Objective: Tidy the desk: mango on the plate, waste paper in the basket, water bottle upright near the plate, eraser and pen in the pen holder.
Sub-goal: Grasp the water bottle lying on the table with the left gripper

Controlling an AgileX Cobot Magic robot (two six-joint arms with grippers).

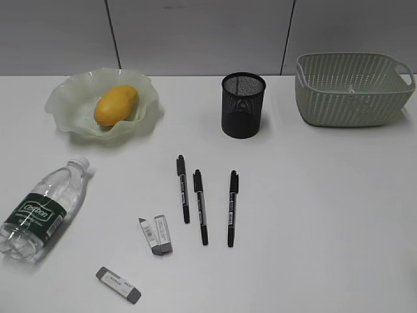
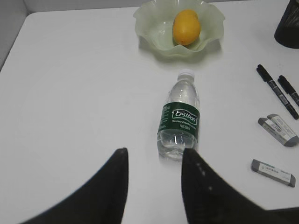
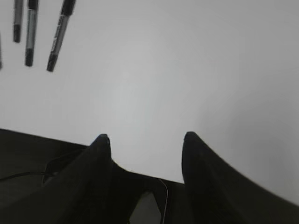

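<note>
The mango point(image 1: 116, 104) lies in the pale green plate point(image 1: 65, 104) at the back left of the desk point(image 1: 313, 195). The water bottle point(image 1: 42, 208) lies on its side at the left, cap toward the plate. Three black pens point(image 1: 201, 207) lie side by side mid-desk, with two erasers point(image 1: 156, 235) to their left and a third point(image 1: 118, 285) near the front. The pen holder point(image 1: 243, 104) and basket point(image 1: 352, 91) stand at the back. No waste paper shows. My left gripper point(image 2: 154, 154) is open, well above the desk, in front of the bottle's base point(image 2: 179, 119). My right gripper point(image 3: 145, 137) is open and empty over the front edge.
In the left wrist view the mango point(image 2: 186, 27) in the plate point(image 2: 149, 28) lies beyond the bottle, with the erasers point(image 2: 279, 129) to the right. The right wrist view shows the pens point(image 3: 58, 35) at the upper left and bare desk ahead.
</note>
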